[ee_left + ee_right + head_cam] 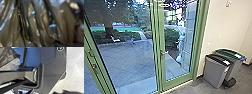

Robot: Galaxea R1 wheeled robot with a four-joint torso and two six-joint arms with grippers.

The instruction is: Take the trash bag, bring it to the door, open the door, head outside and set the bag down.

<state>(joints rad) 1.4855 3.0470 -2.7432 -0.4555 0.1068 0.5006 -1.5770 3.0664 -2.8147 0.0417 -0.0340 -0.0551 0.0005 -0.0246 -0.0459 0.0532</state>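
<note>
The creased trash bag (43, 25) is close to the left wrist; its long axis and pointing direction cannot be told, nor can either gripper's state. A tree (109, 31) stands outside at ten o'clock. The green-framed door (175, 82) is at twelve, its handle (165, 52) pointing toward three. Bins (215, 73) stand at two.

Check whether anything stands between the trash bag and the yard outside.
Yes: the green-framed glass doors stand between the bag and the paved yard, and they look shut. The black-lidded bin and green-lidded bin stand right of the doors, not in front.
</note>
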